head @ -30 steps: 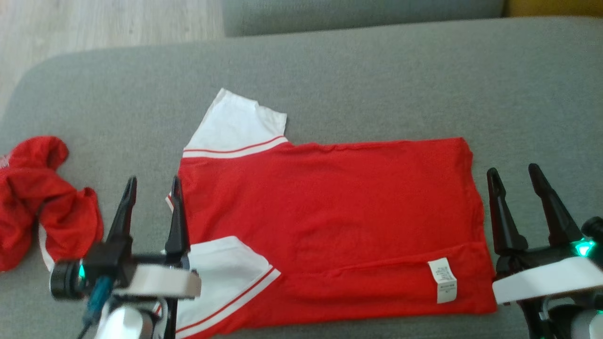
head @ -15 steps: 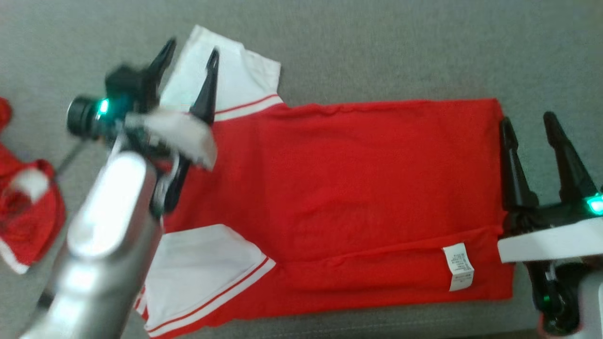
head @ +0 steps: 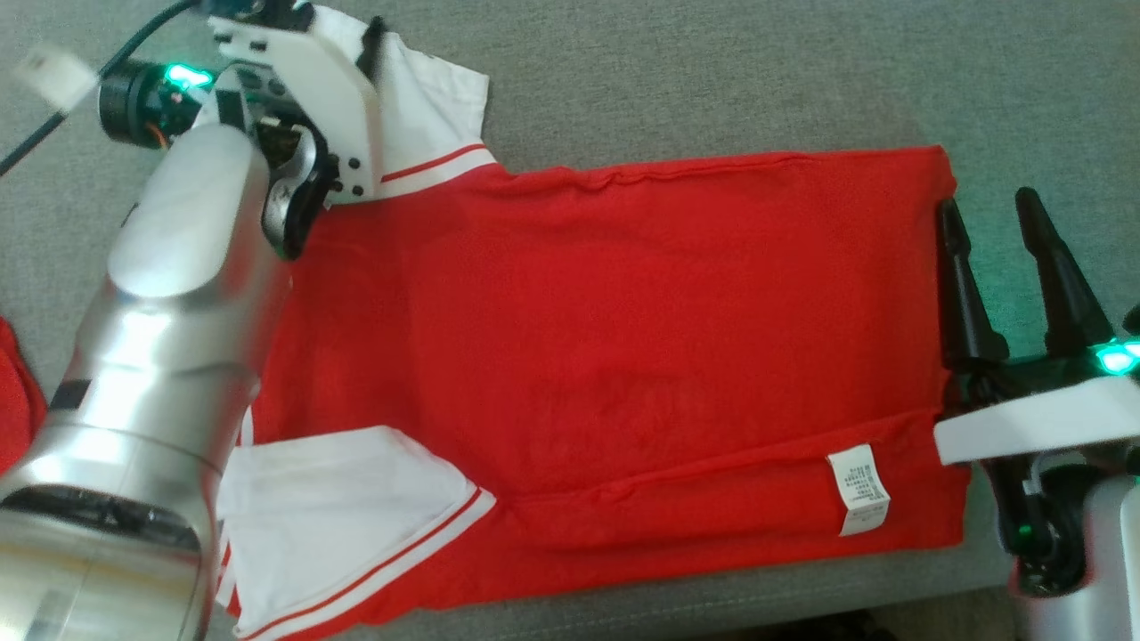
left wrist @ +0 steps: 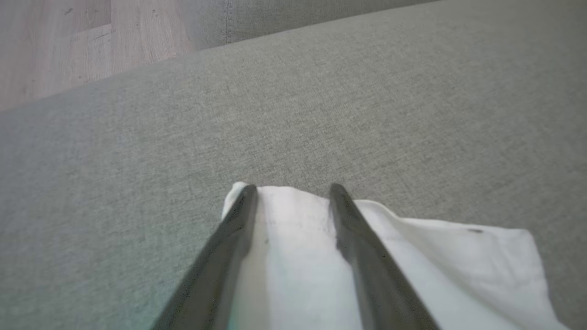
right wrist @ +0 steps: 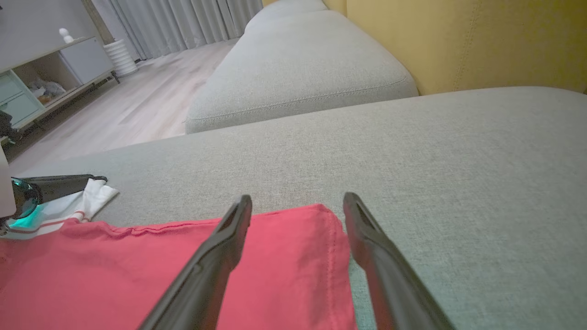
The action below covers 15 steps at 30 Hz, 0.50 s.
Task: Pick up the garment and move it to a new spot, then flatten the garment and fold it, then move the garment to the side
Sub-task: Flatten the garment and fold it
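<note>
Setting: a grey woven sofa cushion (head: 712,80) serving as work surface, with pale wood flooring (left wrist: 55,46) and a yellow upholstered backrest (right wrist: 458,41) beyond it. Item 1, left gripper (left wrist: 291,190): jaws parted wide, nothing clamped. In its wrist view the two dark fingers lie over the outer edge of the white sleeve (left wrist: 412,256), tips at the hem corner; whether they press the cloth cannot be told. Item 2, right gripper (head: 984,198): jaws fully apart, empty. In its wrist view it straddles the far hem corner, one finger over red cloth and the other over bare cushion. Item 3, task object: a red short-sleeved jersey shirt with white sleeves (head: 606,338), lying flat across the centre of the head view. Its long axis runs left to right, with the sleeve end at frame left and the hem end at frame right. A lower strip appears already turned in, showing a white care label (head: 858,490), and a second white sleeve (head: 347,499) sits at lower left. Governing relation: each gripper stands at its own end of the shirt's upper edge, left nearer the sleeve and right nearer the hem. The next fold probably draws that edge down the frame. Incidental: a scrap of another red garment (head: 13,392) at the left margin.
</note>
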Motion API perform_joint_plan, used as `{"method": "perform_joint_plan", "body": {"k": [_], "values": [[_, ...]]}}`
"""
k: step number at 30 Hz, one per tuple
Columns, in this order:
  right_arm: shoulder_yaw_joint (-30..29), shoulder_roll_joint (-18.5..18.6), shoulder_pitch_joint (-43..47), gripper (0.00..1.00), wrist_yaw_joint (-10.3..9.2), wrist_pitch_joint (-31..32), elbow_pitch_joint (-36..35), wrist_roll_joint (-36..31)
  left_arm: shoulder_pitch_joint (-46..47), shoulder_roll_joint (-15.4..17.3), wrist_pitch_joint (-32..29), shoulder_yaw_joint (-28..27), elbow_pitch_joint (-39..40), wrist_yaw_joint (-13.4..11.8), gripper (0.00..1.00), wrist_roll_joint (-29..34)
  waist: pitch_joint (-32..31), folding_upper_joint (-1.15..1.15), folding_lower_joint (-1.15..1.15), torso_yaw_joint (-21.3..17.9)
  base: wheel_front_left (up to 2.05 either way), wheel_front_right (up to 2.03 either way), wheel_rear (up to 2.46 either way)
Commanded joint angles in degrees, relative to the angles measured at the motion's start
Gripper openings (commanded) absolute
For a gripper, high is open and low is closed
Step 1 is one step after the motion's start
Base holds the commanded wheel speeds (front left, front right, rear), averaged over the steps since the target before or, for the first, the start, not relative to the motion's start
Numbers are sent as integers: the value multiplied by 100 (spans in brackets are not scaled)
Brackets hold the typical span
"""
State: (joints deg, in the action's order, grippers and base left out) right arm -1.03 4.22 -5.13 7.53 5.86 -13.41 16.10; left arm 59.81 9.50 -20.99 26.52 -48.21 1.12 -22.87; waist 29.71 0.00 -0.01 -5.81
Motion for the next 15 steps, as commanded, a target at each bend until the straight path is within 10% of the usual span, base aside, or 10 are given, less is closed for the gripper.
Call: {"method": "perform_joint_plan", "body": {"k": [1,15], "values": [[25,86,-63,100,-4,78,-95,35,-238,155,-292,75,-262,24,0,90,-23,0,1,18,0,0,0],[334,1050,-1150,100,-4,911,1937,586,42,21,1151,224,-398,5,0,261,-179,0,1,351,0,0,0]]}}
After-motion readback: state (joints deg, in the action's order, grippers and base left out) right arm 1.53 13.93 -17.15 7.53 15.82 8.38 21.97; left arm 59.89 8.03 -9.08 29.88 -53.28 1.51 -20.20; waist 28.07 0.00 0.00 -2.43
